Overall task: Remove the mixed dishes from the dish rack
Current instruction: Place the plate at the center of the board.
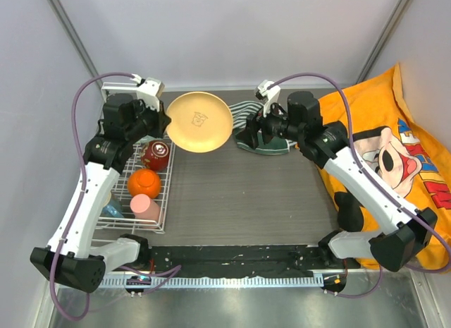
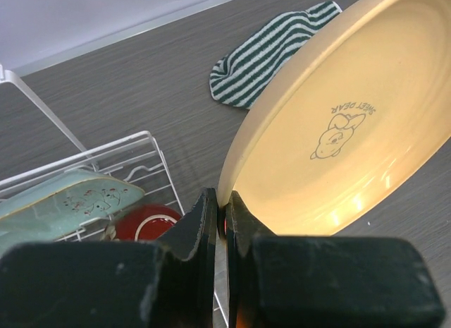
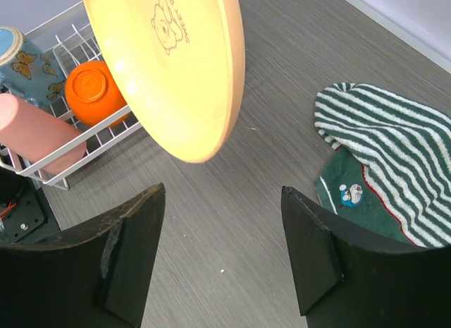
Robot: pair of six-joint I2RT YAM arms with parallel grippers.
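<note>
The rack stands on the left side of the table, its long side running from near to far. The left claw hangs over the rack's far right corner, pressed together on the rim of the plate. The left wrist view shows both fingers pinching the plate's edge, with no gap visible on either side. The plate is lifted clear of the rack and tilted. Its hollow face, with a small bear print, is turned up towards the top camera. It sits just off the rack's far right corner, over bare table.

Three dishes sit in a row inside the rack. The red bowl is at the far end, the orange bowl is in the middle with its base turned up, and the pink cup lies on its side at the near end. In the left wrist view the tray leans in the rack beside the red bowl.

The right claw is well to the right of the rack, beyond the plate. Its fingers are spread wide with nothing between them. Under it, also well to the right of the rack, lies the striped cloth, partly covering a green cloth. An orange cloth covers the table edge farthest from the rack.
</note>
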